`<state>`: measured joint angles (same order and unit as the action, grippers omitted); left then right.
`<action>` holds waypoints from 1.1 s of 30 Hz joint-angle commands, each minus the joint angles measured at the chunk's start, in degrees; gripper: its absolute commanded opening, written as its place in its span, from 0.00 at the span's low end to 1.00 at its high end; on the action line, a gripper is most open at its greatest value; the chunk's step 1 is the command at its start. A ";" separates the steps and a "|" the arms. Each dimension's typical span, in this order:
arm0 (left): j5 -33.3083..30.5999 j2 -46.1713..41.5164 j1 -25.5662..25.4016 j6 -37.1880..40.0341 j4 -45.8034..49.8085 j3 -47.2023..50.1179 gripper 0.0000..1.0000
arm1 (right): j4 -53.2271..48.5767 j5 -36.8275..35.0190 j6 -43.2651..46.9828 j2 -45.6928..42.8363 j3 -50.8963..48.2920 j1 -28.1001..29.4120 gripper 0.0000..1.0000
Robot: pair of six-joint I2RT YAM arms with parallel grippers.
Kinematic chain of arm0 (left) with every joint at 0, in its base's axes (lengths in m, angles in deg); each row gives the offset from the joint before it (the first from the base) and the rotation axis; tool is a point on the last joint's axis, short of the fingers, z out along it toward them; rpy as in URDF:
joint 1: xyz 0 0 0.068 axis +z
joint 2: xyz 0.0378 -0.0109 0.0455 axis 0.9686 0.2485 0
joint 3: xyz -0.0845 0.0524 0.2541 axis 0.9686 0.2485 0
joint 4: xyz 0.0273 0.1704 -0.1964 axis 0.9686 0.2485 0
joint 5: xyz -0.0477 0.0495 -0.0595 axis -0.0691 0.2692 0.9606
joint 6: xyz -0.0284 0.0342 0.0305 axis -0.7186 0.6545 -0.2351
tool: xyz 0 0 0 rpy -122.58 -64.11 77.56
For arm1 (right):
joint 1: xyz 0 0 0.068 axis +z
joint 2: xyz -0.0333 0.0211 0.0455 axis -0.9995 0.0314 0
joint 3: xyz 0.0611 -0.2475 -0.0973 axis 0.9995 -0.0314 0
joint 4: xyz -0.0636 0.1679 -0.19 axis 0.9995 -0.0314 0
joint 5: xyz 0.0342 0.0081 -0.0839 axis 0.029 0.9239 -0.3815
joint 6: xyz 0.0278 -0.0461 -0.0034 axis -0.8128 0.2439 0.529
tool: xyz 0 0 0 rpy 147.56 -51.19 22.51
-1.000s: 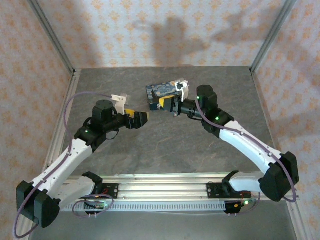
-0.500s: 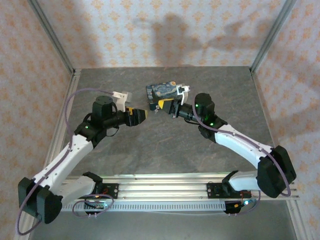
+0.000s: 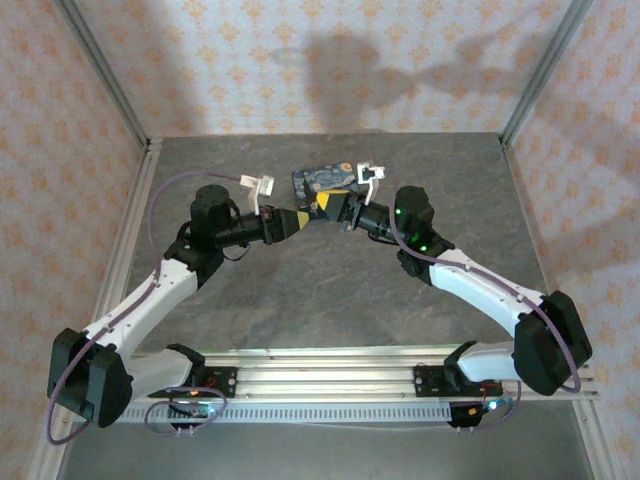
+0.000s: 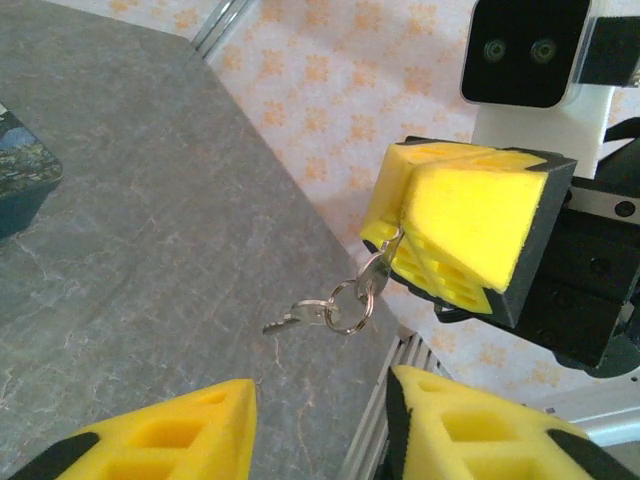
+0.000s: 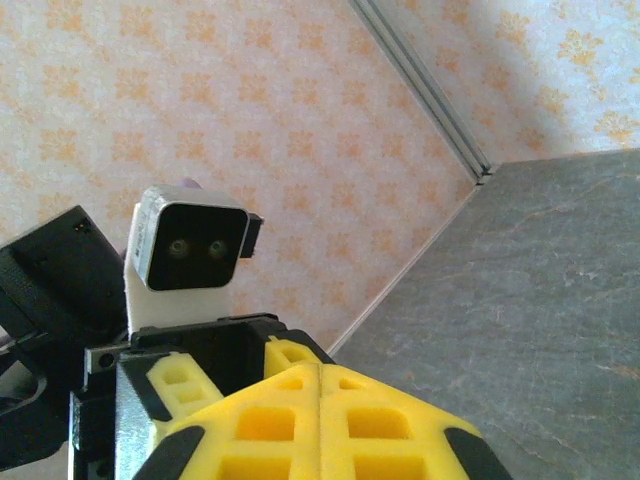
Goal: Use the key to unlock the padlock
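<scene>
The right gripper [image 4: 400,228] is clenched on one key, partly hidden between its pads. The other key [image 4: 283,322] dangles on rings [image 4: 350,305] below those jaws, ahead of the left gripper's [image 4: 320,425] released jaws. The swinging key could dodge closing fingers, or a tug could drag the keys free. The tin [image 3: 322,181] beyond looks shut, contents unseen.

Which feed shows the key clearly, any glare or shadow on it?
Left wrist: the key hangs in focus by its ring from the shut right gripper, no glare. Top external: too small to resolve; arm shadows fall on the back wall.
</scene>
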<state>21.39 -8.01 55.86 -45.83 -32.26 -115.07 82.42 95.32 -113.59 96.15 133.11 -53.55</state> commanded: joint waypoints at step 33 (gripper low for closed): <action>0.93 3.61 -1.16 -8.42 -12.29 -3.40 0.40 | 5.13 3.64 -3.10 0.89 0.47 -0.28 0.00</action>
<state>21.39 -4.31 55.58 -53.39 -40.63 -116.14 83.78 97.59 -116.30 96.91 133.11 -53.55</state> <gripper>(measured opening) 0.399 0.064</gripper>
